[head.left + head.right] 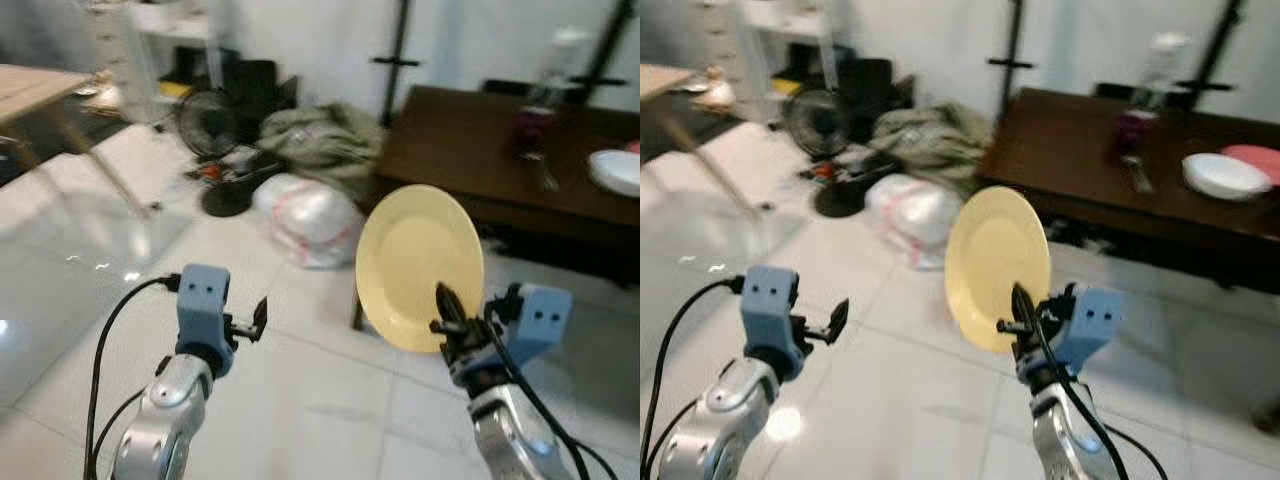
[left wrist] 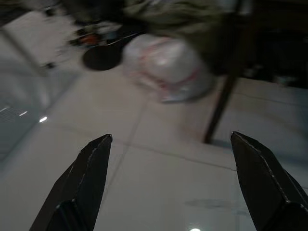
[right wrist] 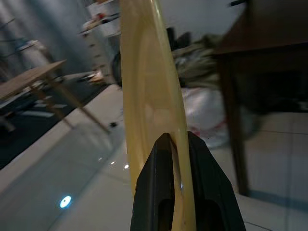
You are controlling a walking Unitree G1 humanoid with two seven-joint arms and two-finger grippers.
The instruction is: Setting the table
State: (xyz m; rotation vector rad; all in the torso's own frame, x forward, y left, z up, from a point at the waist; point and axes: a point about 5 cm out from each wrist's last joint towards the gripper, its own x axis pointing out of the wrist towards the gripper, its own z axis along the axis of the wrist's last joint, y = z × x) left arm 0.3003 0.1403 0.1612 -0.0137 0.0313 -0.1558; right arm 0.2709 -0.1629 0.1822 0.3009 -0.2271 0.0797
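Right gripper clamped on the lower rim of a pale yellow plate, black fingers pinching either side of the edge. Round, smooth, glossy plate held upright on its edge above the white tiled floor, face turned toward the camera, rim running up and down from the grip. Left gripper spread wide and holding nothing, hovering over the tiles. Ahead and to the right, dark wooden table carrying a shallow white bowl, contents impossible to tell, beside a red dish. On the floor by the table leg, shiny white plastic bag, crumpled olive cloth and black fan.
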